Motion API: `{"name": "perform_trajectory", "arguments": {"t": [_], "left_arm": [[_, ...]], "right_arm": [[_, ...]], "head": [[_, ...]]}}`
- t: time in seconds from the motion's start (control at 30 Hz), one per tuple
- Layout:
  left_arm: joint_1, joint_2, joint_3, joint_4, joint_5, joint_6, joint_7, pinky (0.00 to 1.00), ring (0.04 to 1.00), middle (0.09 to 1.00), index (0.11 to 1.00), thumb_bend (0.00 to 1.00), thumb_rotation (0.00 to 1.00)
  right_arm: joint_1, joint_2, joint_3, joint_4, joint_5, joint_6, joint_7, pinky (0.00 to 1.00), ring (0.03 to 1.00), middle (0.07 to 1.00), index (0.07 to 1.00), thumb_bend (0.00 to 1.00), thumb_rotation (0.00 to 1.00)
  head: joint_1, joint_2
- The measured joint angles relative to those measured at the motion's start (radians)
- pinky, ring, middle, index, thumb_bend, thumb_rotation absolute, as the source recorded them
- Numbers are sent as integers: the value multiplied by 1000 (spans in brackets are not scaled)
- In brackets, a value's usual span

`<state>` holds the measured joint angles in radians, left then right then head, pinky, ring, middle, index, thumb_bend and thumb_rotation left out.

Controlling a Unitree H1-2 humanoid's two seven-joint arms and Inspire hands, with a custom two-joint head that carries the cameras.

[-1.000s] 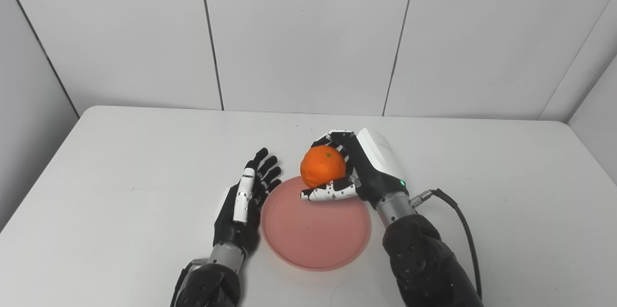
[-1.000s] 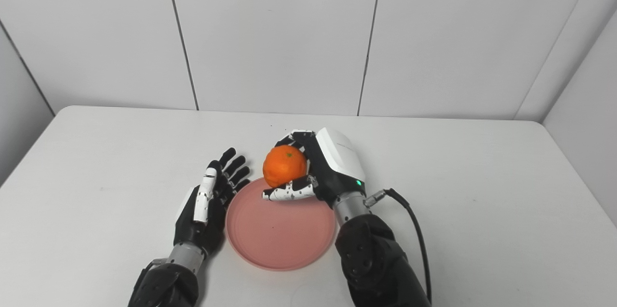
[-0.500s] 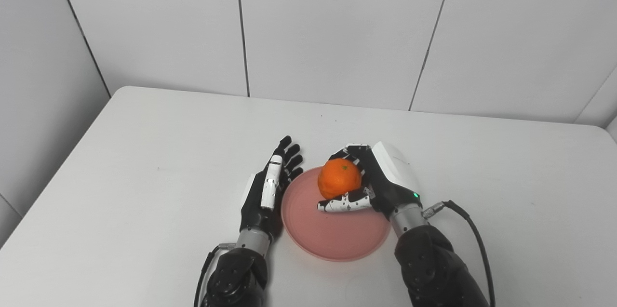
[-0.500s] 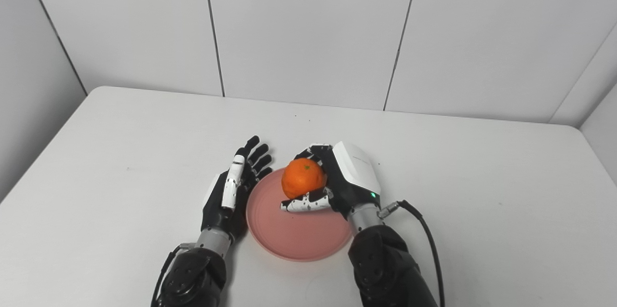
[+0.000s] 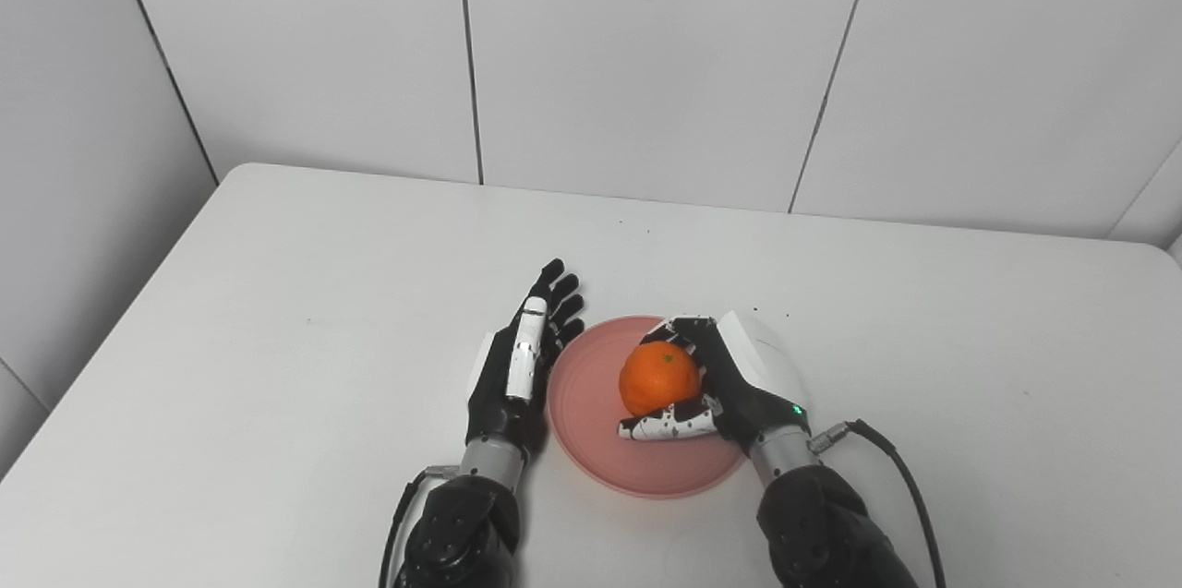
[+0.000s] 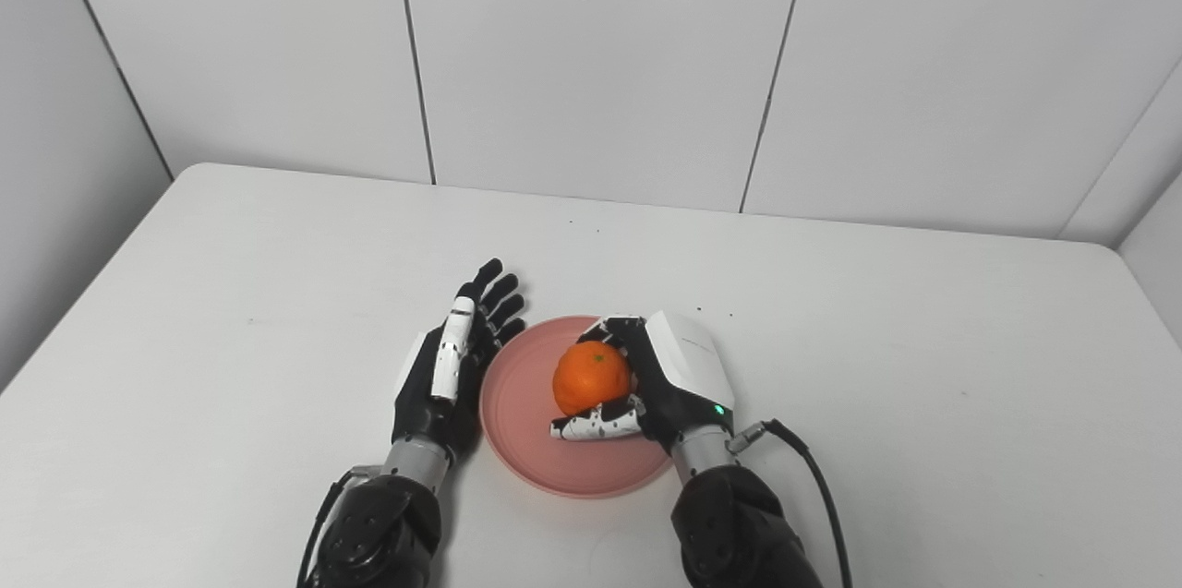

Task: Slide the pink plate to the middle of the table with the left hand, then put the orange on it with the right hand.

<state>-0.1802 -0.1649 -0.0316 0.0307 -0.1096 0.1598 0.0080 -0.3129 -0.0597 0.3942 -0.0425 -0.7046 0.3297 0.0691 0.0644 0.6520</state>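
Note:
The pink plate (image 5: 591,463) lies flat on the white table near its front middle. An orange (image 5: 657,378) sits low over the plate's centre, with my right hand (image 5: 729,385) shut on it, fingers curled behind it and thumb under its front. Whether the orange touches the plate I cannot tell. My left hand (image 5: 519,371) rests open on its edge on the table, fingers stretched forward, right beside the plate's left rim. The right eye view shows the same: the orange (image 6: 591,377), the plate (image 6: 517,440), the left hand (image 6: 452,362), the right hand (image 6: 669,385).
The white table (image 5: 277,293) meets grey wall panels at its back. A black cable (image 5: 891,468) runs from my right wrist over the table to the right. A few dark specks lie behind the plate.
My right hand has come down and back toward me with the orange, from over the plate's far rim to its centre. The left hand stays beside the plate. The camera has shifted.

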Motion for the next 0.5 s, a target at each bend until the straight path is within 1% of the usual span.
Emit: {"name": "perform_trajectory", "arguments": {"t": [0.17,0.37,0.4,0.43,0.5], "left_arm": [[4,-2,0,1,5,-9,0,918,931,936,919,399,1000],[8,-8,0,0,6,-12,0,923,933,937,924,391,1000],[9,-9,-1,-1,6,-12,0,923,933,937,924,390,1000],[9,-9,-1,-1,6,-12,0,918,931,935,923,394,1000],[10,-9,-1,-1,6,-12,0,914,927,931,921,396,1000]], "right_arm": [[0,-1,0,22,1,-34,-19,246,336,446,487,517,129],[0,-6,0,26,0,-49,-23,242,331,445,488,517,130],[0,-6,0,26,-1,-49,-23,252,342,454,488,518,131],[0,-6,0,26,-1,-49,-23,290,382,481,488,518,133],[0,-8,2,25,-1,-50,-23,314,407,501,489,518,136]], "head": [[-6,-6],[-11,-12],[-11,-12],[-12,-12],[-12,-12]]}}
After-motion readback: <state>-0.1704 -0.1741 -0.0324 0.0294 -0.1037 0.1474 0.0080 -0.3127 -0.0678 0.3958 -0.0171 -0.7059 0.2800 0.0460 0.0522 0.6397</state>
